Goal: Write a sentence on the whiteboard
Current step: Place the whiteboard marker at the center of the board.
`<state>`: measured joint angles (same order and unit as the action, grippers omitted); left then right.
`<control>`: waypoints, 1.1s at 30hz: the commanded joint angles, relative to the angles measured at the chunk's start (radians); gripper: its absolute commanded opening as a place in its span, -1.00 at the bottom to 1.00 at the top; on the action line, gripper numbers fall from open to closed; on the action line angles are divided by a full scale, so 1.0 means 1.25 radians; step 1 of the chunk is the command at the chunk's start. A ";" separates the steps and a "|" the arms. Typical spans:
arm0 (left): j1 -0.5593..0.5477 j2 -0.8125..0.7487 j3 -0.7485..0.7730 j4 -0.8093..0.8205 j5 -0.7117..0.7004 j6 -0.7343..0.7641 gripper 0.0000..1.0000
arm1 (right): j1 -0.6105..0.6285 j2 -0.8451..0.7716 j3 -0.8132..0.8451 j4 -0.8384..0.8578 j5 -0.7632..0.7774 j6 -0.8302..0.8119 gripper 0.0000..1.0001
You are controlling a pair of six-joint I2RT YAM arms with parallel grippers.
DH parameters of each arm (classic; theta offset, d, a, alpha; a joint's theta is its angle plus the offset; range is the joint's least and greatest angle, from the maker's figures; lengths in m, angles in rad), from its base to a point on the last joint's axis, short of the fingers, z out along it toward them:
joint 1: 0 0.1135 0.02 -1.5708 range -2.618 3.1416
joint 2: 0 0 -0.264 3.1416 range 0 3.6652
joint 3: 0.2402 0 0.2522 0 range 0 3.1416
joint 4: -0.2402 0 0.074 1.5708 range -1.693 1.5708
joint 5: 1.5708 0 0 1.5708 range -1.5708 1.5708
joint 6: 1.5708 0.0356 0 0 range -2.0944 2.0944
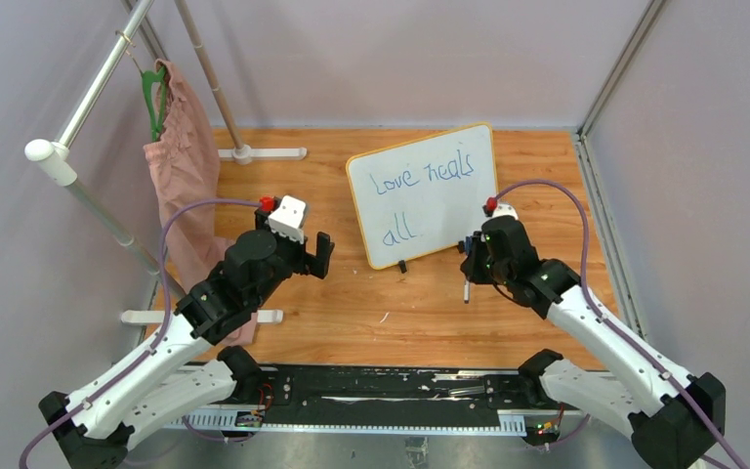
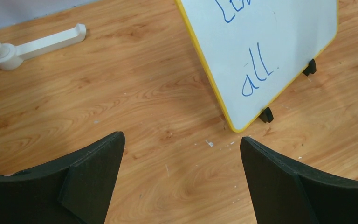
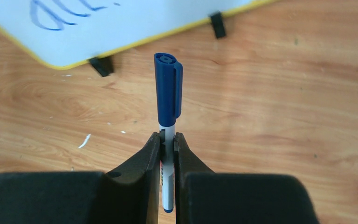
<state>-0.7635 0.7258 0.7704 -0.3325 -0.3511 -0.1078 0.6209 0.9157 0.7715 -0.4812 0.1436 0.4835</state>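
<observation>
The whiteboard (image 1: 444, 210) stands tilted on its black feet at the back middle of the wooden table. The sentence (image 1: 422, 176) reads "Love heals" above "all." in blue. My right gripper (image 1: 468, 262) is just in front of the board's lower edge, near its right end, shut on a blue marker (image 1: 466, 289). In the right wrist view the gripper (image 3: 168, 136) clamps the marker (image 3: 168, 88) by its white barrel, blue cap on, with the board's lower edge (image 3: 121, 28) beyond. My left gripper (image 1: 324, 256) is open and empty left of the board. The left wrist view shows the gripper (image 2: 182, 138) and the board (image 2: 298, 28).
A white clothes rack (image 1: 88, 88) stands at the left with a pink cloth (image 1: 184, 186) on a green hanger (image 1: 156, 93). Its white feet (image 1: 264, 153) lie on the table. A black rail (image 1: 381, 391) runs along the near edge. Grey walls close in both sides.
</observation>
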 commanded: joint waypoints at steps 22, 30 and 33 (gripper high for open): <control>-0.003 -0.086 -0.049 0.084 0.024 -0.019 0.98 | -0.190 0.095 0.041 -0.146 0.052 -0.004 -1.00; -0.003 -0.078 -0.054 0.113 0.134 -0.035 0.98 | -0.158 -0.121 -0.012 0.006 -0.184 -0.028 -1.00; -0.003 -0.064 -0.049 0.108 0.153 -0.039 0.97 | -0.158 -0.131 -0.005 -0.029 -0.142 -0.048 -1.00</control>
<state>-0.7635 0.6315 0.7074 -0.2359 -0.2295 -0.1429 0.4126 0.7849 0.7734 -0.5335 -0.0105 0.4671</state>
